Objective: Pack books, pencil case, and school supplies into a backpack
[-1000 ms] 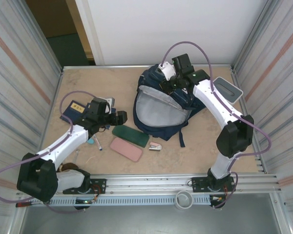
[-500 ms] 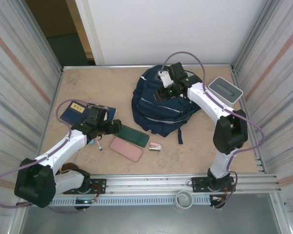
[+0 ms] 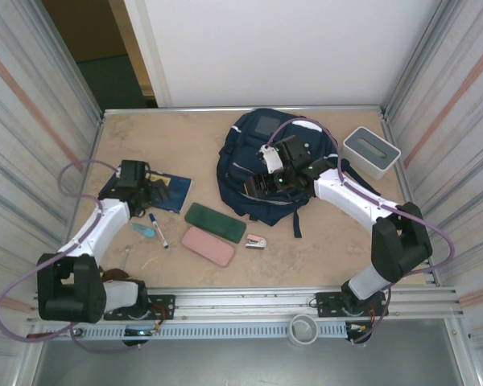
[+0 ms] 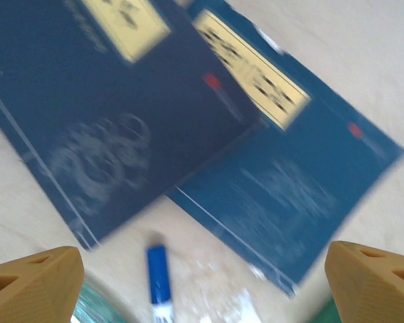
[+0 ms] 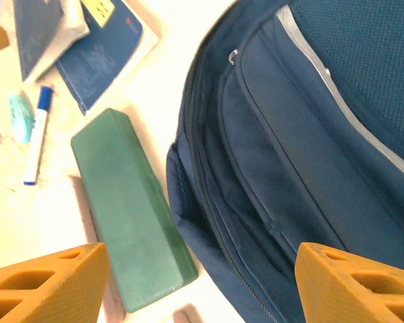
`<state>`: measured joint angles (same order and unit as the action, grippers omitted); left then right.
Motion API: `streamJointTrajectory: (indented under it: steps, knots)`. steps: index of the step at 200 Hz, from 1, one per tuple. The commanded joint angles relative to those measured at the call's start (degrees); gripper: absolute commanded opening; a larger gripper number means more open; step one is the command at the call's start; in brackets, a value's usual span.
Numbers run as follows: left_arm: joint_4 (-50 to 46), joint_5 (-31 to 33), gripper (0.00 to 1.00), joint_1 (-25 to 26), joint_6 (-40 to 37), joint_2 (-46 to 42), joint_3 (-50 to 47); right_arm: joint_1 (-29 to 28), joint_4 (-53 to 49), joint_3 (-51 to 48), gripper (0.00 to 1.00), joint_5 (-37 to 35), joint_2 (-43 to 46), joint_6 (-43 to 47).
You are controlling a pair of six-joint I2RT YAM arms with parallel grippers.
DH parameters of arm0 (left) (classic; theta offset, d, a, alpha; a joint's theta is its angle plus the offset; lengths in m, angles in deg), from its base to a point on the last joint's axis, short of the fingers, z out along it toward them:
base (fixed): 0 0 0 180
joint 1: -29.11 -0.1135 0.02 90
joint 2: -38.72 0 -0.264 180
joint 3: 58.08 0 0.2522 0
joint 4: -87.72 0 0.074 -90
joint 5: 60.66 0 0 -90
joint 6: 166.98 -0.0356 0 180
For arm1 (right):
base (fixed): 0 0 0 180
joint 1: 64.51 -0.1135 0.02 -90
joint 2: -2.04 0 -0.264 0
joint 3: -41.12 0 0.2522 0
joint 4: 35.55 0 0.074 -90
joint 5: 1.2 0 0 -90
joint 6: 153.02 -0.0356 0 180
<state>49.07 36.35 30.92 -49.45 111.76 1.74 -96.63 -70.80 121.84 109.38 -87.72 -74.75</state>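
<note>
Backpack [image 3: 241,169] slumped at the far middle of the table [image 3: 185,137]; both my hands are empty, fingers apart.

My right gripper [image 3: 262,183] hangs over the backpack's near-left edge with its jaws spread wide and nothing between them. Through that wrist's camera I see navy fabric and a pale stripe. A green pencil case [image 3: 215,223] lies just beside the backpack's near-left side, and a pink case [image 3: 208,245] lies just nearer to me. The stapler [image 3: 257,241] sits on the table right of the pink case. Well to the left, two books [image 4: 108,114] overlap, and my left gripper [image 4: 209,272] hovers above them, fingers wide, gripping neither. The pen [image 3: 158,229] lies just on my side of the books, next to a small teal thing [image 3: 142,229]. A white box with a grey top [image 3: 371,150] stands at the far right, near the backpack.
</note>
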Motion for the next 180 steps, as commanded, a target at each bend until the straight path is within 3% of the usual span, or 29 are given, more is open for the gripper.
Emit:
streamJointTrajectory:
  steps: [1,21,56,96,180]
  knots:
    - [4.9,-4.1,0.93,-7.4,2.0,4.9,2.2,0.3,2.4,1.8,0.72,3.0,-1.1,-0.9]
    - [6.2,-7.3,0.91,-10.9,1.0,11.9,6.0,0.5,3.0,0.8,0.72,4.5,-1.1,-0.4]
    - [3.7,-10.2,0.84,-9.3,-2.2,23.3,15.2,1.0,3.6,-1.4,0.72,5.9,-1.0,-0.6]
    - [-0.2,-9.7,0.79,-3.4,-6.3,31.5,21.5,1.5,3.7,-2.9,0.72,6.1,-0.8,-0.9]
    - [-4.6,-9.2,0.71,13.0,-11.9,38.4,29.2,2.9,3.8,-2.1,0.73,5.8,-1.2,-3.5]
